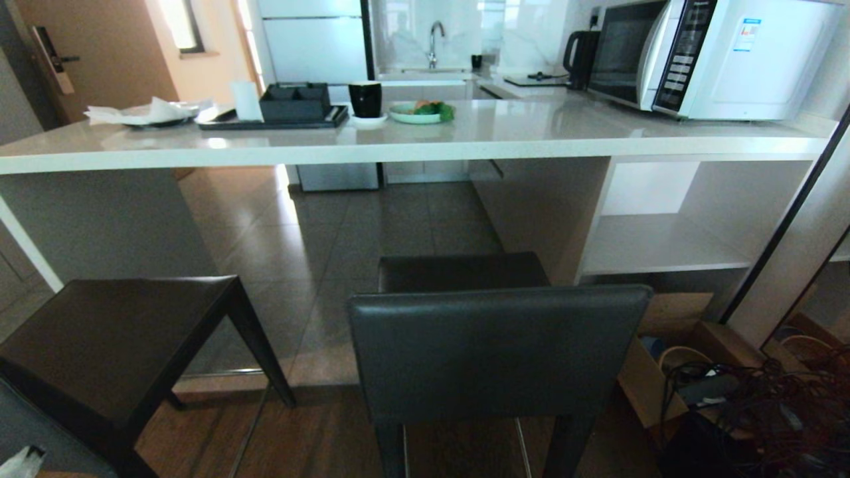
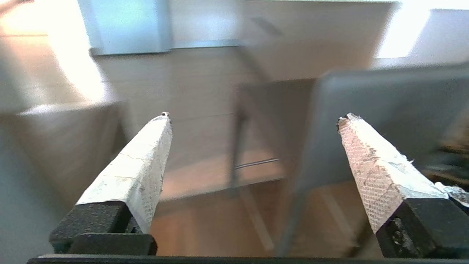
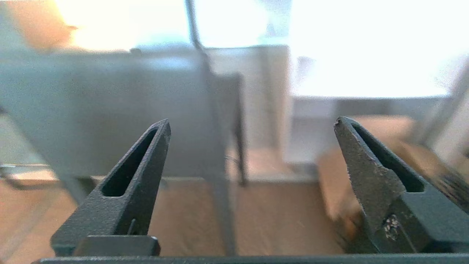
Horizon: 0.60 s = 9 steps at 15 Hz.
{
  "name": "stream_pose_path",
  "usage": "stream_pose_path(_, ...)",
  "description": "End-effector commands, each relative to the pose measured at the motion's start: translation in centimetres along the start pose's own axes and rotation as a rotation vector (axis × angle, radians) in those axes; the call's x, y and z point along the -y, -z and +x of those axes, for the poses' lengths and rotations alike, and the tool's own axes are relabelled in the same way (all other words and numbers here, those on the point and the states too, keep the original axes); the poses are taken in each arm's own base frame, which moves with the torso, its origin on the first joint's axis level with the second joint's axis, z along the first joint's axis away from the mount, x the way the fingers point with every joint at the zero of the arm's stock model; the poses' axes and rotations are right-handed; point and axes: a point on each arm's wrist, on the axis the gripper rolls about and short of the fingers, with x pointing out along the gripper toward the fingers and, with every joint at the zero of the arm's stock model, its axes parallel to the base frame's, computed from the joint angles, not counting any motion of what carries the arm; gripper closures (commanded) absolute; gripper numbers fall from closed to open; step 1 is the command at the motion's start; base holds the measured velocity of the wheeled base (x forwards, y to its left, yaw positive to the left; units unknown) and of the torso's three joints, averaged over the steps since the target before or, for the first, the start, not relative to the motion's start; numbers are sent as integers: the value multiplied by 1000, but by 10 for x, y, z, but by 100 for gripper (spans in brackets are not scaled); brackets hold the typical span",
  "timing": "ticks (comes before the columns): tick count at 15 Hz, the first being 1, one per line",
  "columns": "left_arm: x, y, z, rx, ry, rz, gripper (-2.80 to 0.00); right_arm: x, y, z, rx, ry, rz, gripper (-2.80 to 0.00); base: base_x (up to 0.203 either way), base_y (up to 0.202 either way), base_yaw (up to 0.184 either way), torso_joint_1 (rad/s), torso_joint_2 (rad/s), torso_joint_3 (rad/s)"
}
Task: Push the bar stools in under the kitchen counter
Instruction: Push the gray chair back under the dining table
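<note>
Two tall bar stools with dark grey leather seats and slim dark legs are what I have to shift. One stool (image 1: 498, 352) sits lower centre of the head view, its low padded backrest facing me and its seat reaching toward the long pale stone kitchen counter (image 1: 425, 143) that runs across the upper half; it is near the edge but not yet under it. The other stool (image 1: 113, 345) is at lower left, turned at an angle and also clear of the counter.

I judge these stiff and fairly heavy, apt to drag or tip on the floor if pushed high. The leather backrest looks padded and a bit slick, so I would press flat against its rear face, low and with both arms spread, rather than pinch it.

My left gripper (image 2: 256, 121) and right gripper (image 3: 253, 124) show in their wrist views, both with jaws spread wide and empty, pointed at the stool without touching it.

A white microwave (image 1: 710, 56) stands upper right, a black tray (image 1: 279, 118) upper left, and cardboard boxes and tangled cables (image 1: 750, 398) lie lower right, close to the nearer stool's side.
</note>
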Motion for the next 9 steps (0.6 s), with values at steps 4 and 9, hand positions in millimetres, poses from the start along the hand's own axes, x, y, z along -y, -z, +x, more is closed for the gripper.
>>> stream_pose_path(4,-3,-1,79,-143,303,-70,-280,-4,-19,58,-138,-276,43,-280,0,0,0,0,0,0)
stream_pose_path(9,4,34,118,-303,524,-122,-280,-8,-6,109,-302,-447,90,-280,0,0,0,0,0,0)
